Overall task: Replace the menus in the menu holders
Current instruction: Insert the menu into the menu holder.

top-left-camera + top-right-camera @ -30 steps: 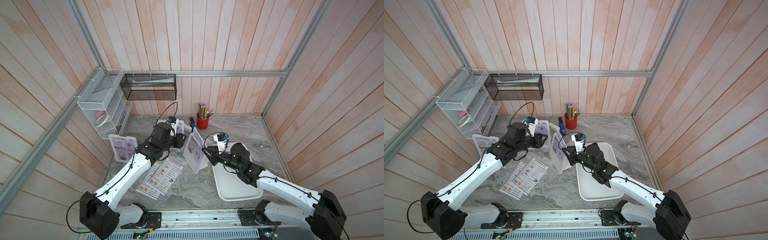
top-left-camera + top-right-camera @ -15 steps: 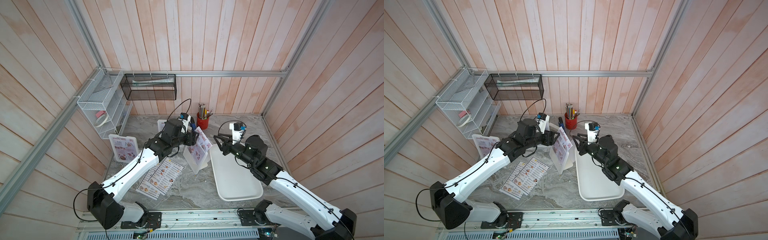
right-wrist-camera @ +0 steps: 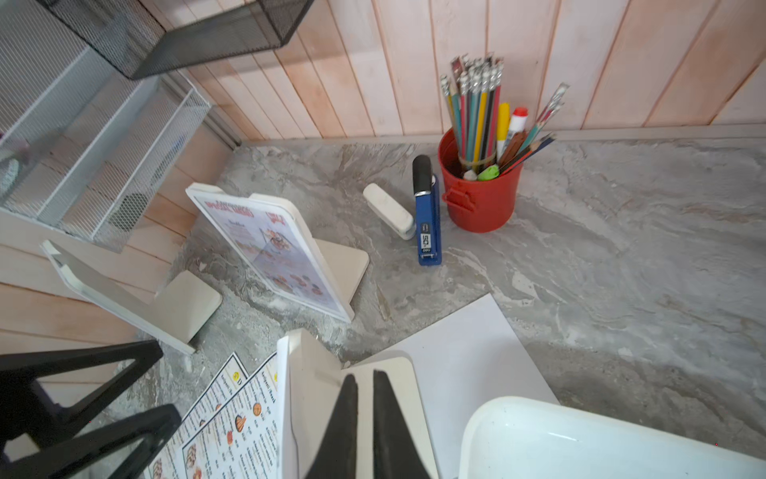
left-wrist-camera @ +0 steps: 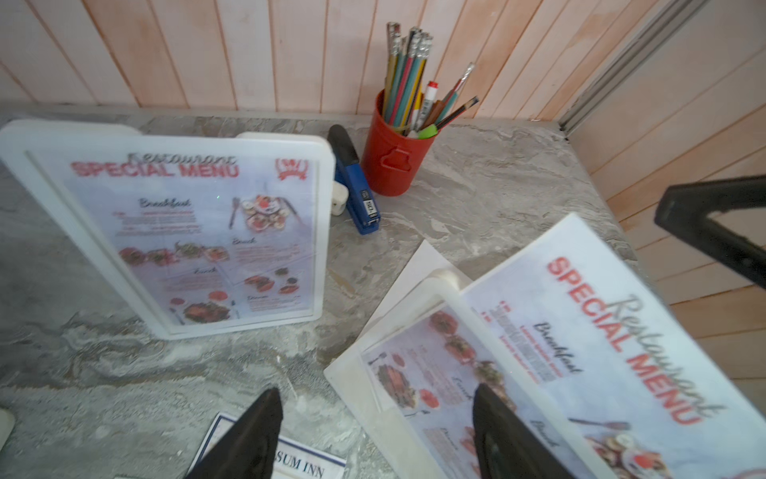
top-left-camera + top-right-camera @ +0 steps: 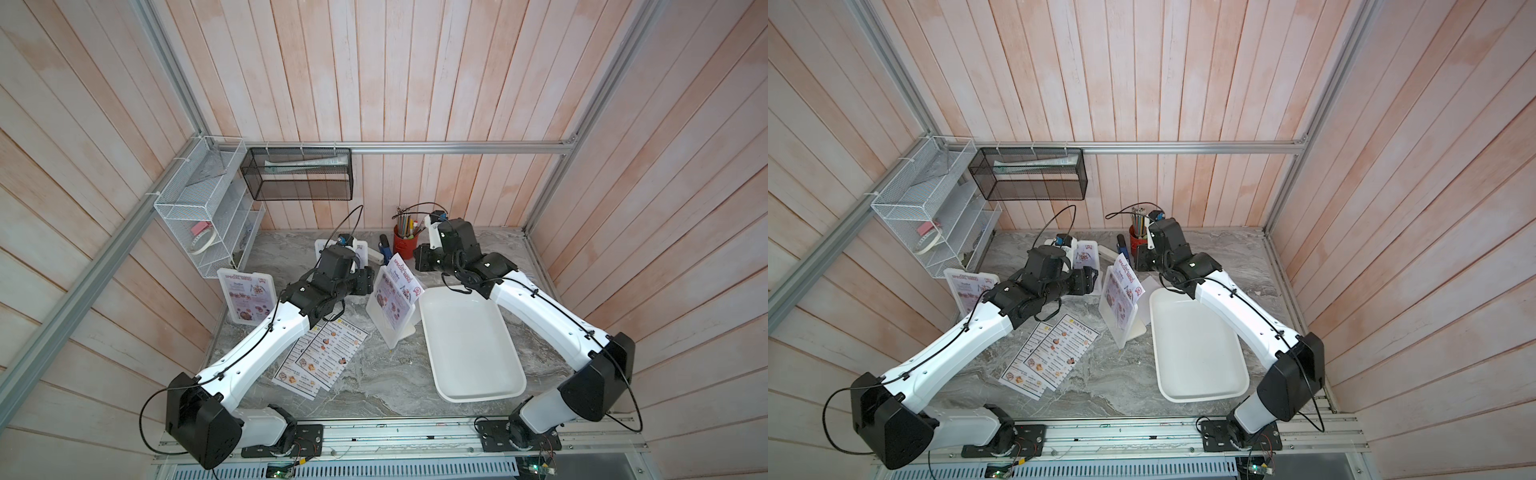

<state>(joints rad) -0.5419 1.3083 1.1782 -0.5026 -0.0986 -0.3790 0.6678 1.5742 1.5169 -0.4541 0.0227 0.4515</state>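
Near the middle of the tabletop stands a menu holder [image 5: 386, 332], with a SPECIAL MENU sheet [image 5: 405, 272] sticking out askew past its top edge. The left gripper [image 4: 375, 392] sits just beside the holder's printed face, jaws spread wide and gripping nothing. The right gripper [image 3: 364, 375] hovers behind the holder, fingers nearly together with nothing between them. Two DIM SUM INN menus [image 5: 322, 357] lie flat toward the front edge. The white tray [image 5: 469, 345] lies just beside the holder's foot.

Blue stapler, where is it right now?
In the right wrist view the blue stapler lies flat at the back of the marble table, right beside the red pencil cup, on the cup's robot-left side.
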